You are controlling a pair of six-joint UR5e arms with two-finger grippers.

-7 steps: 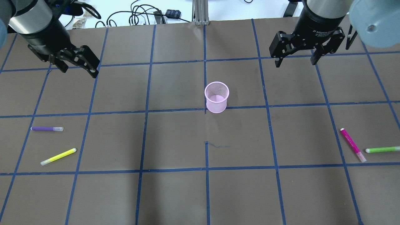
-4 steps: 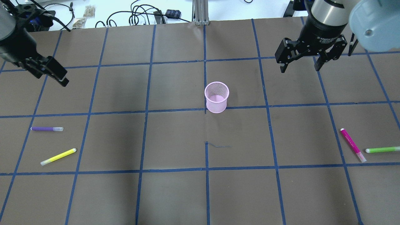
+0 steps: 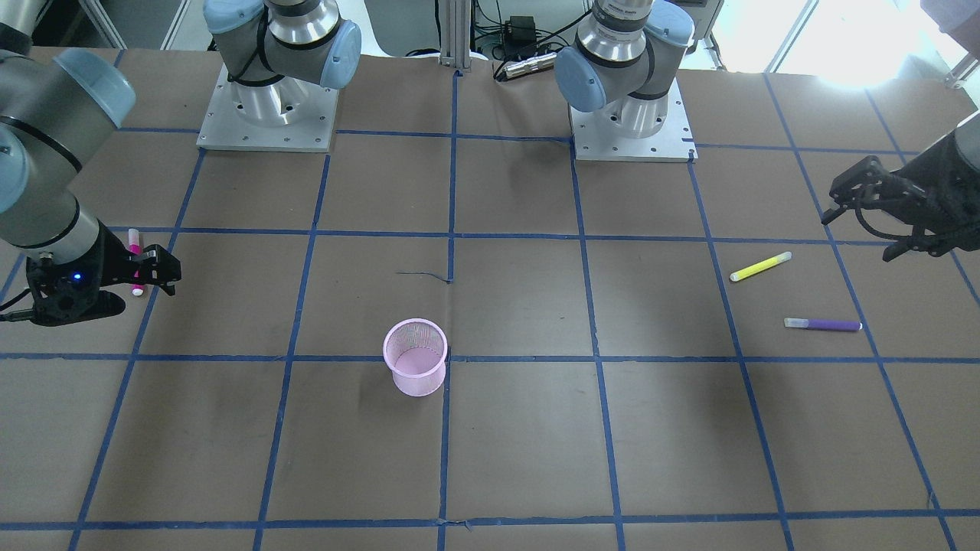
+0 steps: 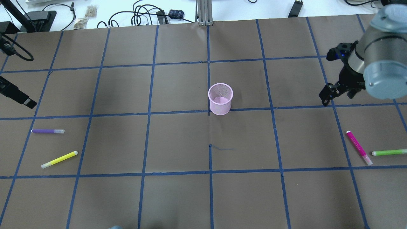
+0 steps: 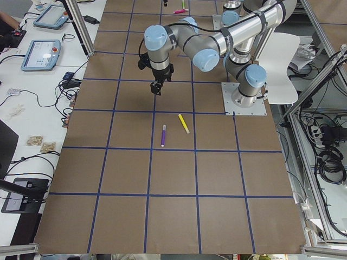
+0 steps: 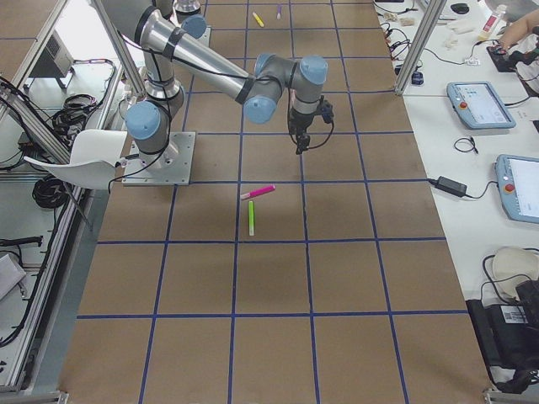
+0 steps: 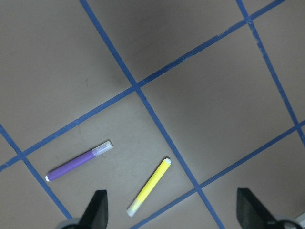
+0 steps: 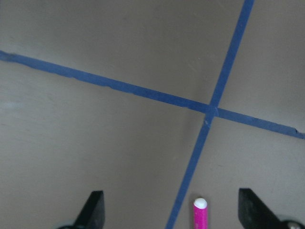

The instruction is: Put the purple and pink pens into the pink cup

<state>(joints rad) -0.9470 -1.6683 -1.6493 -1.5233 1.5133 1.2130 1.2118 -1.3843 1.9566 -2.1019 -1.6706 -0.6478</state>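
left gripper (image 7: 172, 206) spread wide, apart from purple pen (image 7: 78, 162) (right gripper (image 8: 171, 206) likewise).

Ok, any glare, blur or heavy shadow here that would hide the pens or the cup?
Front-facing view: strong glare whites out the top-right corner, at the far edge of the table, well away from the pink cup. Overhead view: only soft shadow patches; the purple pen and pink pen read clearly. Right wrist view: slightly soft, the pink pen cut by the bottom edge. Left wrist view: sharp.

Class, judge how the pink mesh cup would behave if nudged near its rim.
The pink mesh cup probably weighs little, being see-through mesh, so it likely slides easily. Upright and empty, it may tip if pushed high.
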